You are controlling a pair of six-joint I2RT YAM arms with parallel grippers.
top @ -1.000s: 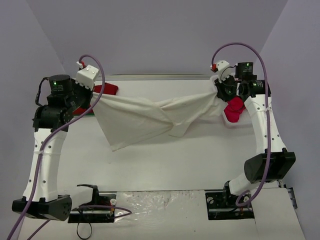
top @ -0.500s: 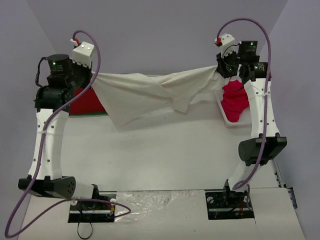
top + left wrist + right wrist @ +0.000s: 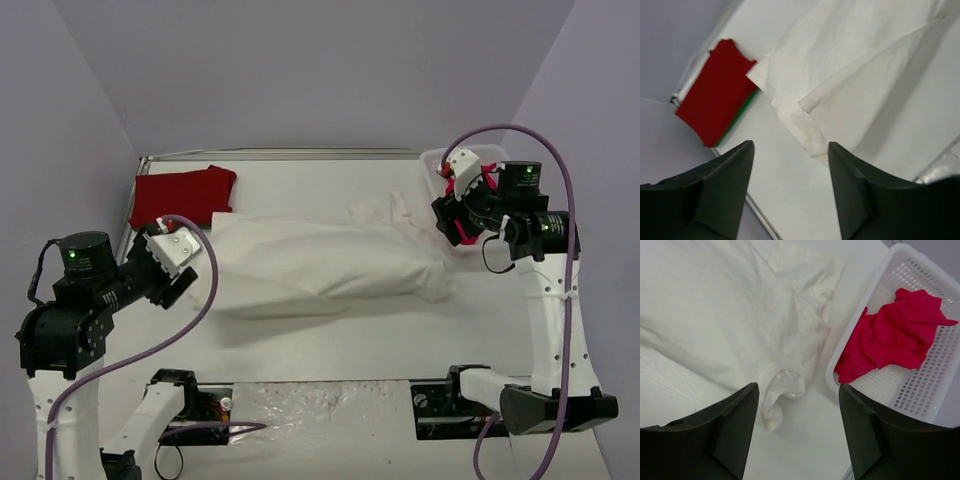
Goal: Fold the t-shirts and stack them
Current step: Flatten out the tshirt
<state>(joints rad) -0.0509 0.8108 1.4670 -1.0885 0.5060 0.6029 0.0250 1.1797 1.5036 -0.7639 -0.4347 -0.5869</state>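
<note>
Currently cream t-shirt point(image 3: 330, 265) lying on table point(image 3: 330, 340); left gripper point(image 3: 790, 150), right gripper point(image 3: 797, 392) both spread.

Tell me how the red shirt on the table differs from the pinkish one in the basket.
The red shirt is folded flat into a neat rectangle; the pinkish shirt lies crumpled. The red shirt lies at the table's far-left corner; the pinkish shirt sits in the white basket at right. Both are plain reddish cloth.
</note>
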